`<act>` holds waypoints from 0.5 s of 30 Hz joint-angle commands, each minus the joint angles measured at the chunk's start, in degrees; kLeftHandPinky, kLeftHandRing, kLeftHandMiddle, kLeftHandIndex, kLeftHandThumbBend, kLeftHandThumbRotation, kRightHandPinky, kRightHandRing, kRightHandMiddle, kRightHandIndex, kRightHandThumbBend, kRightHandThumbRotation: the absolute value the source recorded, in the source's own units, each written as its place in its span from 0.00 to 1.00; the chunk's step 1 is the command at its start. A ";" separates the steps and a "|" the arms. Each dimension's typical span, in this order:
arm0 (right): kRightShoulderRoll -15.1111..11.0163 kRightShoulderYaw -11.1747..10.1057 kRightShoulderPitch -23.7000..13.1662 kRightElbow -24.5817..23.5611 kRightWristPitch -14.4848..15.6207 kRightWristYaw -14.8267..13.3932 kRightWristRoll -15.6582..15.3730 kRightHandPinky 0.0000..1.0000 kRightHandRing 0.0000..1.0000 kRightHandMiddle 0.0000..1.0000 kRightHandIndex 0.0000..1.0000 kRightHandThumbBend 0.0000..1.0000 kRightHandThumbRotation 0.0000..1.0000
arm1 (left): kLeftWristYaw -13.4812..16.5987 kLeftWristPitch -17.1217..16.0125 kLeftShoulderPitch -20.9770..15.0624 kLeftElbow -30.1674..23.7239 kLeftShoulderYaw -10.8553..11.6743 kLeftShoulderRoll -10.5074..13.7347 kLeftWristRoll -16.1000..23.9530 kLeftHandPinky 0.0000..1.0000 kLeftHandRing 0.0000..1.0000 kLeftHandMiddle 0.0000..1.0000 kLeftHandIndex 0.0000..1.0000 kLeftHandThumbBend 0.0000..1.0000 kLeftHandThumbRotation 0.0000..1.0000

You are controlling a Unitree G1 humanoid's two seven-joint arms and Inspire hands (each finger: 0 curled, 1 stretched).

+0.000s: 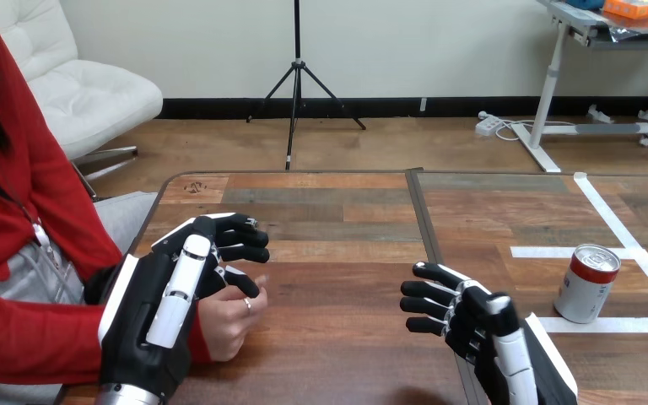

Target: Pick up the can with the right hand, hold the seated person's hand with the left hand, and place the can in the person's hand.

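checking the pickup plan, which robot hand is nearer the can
Right. The right hand is open beside the can, to its left in the view and apart from it. The left hand is far across the table, over the person's hand.

Upright red-and-silver can [586, 284], seemingly unopened

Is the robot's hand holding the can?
No, the can stands upright on the table, apart from the right hand, whose fingers are spread open.
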 commanded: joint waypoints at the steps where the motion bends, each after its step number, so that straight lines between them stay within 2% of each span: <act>1: -2.35 -1.71 -6.70 -0.39 -2.89 -1.51 -2.41 0.73 0.77 0.78 0.81 0.80 1.00 | -0.45 -0.78 -1.84 -3.02 0.78 0.53 -0.58 0.39 0.61 0.61 0.60 0.35 0.84; 6: -4.30 -3.03 -9.65 0.45 -3.36 -3.42 -5.21 0.72 0.77 0.79 0.81 0.82 1.00 | -0.14 -0.35 -1.65 -3.75 0.67 0.53 -0.26 0.38 0.60 0.61 0.61 0.35 0.85; 11: -5.81 -4.24 -12.31 0.68 -2.77 -5.09 -6.71 0.72 0.77 0.79 0.81 0.84 1.00 | -0.29 -0.19 -1.57 -4.05 0.51 0.59 -0.45 0.38 0.59 0.61 0.61 0.36 0.85; 15: -8.05 -5.40 -14.99 1.34 -2.92 -7.04 -9.41 0.73 0.78 0.79 0.82 0.82 1.00 | -0.66 -0.21 -1.38 -4.41 0.25 0.71 -0.56 0.37 0.59 0.60 0.60 0.35 0.85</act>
